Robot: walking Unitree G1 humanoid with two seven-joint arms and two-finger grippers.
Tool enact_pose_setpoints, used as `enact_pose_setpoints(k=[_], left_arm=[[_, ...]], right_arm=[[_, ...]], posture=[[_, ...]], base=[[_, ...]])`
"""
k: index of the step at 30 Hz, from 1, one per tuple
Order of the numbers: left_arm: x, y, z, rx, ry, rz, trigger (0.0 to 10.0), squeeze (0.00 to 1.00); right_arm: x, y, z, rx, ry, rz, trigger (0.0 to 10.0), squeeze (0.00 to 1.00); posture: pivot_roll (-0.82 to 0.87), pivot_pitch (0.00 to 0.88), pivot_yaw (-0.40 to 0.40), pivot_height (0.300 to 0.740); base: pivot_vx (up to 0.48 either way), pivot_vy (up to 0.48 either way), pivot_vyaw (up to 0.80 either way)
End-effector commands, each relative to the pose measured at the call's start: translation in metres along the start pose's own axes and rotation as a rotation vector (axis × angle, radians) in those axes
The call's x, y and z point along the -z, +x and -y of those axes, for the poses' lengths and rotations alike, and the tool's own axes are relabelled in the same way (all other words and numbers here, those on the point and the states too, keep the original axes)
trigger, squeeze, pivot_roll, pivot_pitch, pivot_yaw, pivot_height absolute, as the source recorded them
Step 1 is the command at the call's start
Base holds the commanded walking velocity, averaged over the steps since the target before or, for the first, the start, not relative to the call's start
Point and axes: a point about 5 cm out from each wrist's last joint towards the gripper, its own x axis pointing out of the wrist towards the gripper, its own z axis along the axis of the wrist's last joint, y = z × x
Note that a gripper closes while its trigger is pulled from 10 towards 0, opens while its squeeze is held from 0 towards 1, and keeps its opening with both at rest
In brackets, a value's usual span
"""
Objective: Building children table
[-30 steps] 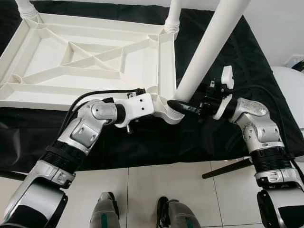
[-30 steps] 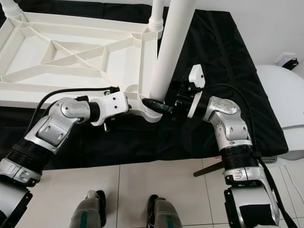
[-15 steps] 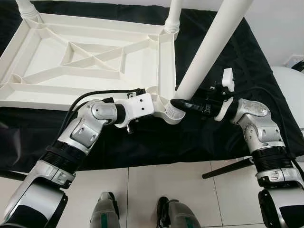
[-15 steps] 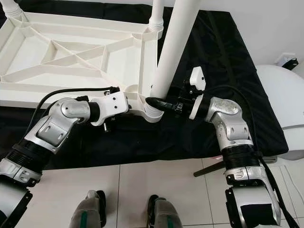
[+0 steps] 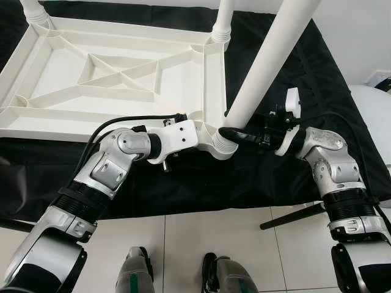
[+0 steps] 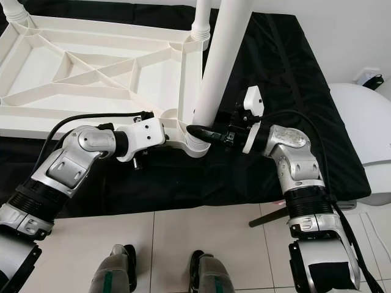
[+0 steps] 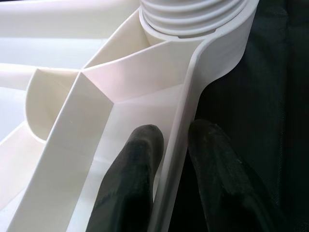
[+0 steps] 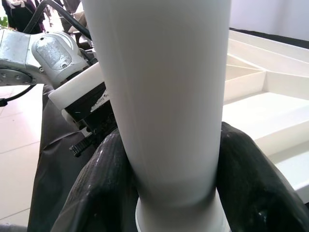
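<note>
At the near corner socket of the upturned white ribbed plastic tabletop, our right gripper clamps the long white plastic table leg low, probably to twist it home. Our left gripper pinches the tabletop's rim beside that socket, likely bracing it. Everything rests on a black cloth-covered bench.

— Where is the table top placed?
— It is laid upside down on the cloth, in the upper left of the frame.
— And the leg?
— It is stood in the corner socket, near the middle, between both arms.
</note>
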Motion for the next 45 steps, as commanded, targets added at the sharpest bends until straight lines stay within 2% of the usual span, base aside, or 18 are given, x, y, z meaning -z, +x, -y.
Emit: enact_pose_setpoints(k=[1, 16, 27, 45], left_arm=[[0.003, -0.003, 0.001, -0.015, 0.009, -0.021, 10.0, 0.0], [0.003, -0.004, 0.001, -0.018, 0.001, -0.024, 10.0, 0.0], [0.003, -0.004, 0.0, -0.017, -0.002, -0.023, 10.0, 0.0], [0.002, -0.002, -0.002, -0.021, 0.0, -0.02, 10.0, 0.0]], right_arm=[[0.009, 0.0, -0.006, 0.006, 0.038, -0.008, 10.0, 0.0], [0.016, 0.003, -0.009, 0.16, 0.081, 0.022, 10.0, 0.0], [0.011, 0.005, -0.021, 0.251, 0.083, 0.097, 10.0, 0.0], [0.006, 0.013, -0.04, 0.395, 0.08, 0.159, 10.0, 0.0]], posture=[[0.1, 0.223, -0.028, 0.74], [0.1, 0.243, -0.028, 0.74], [0.09, 0.249, -0.023, 0.74], [0.08, 0.239, -0.025, 0.74]], base=[[0.0, 0.0, 0.0], [0.0, 0.0, 0.0], [0.0, 0.0, 0.0], [0.0, 0.0, 0.0]])
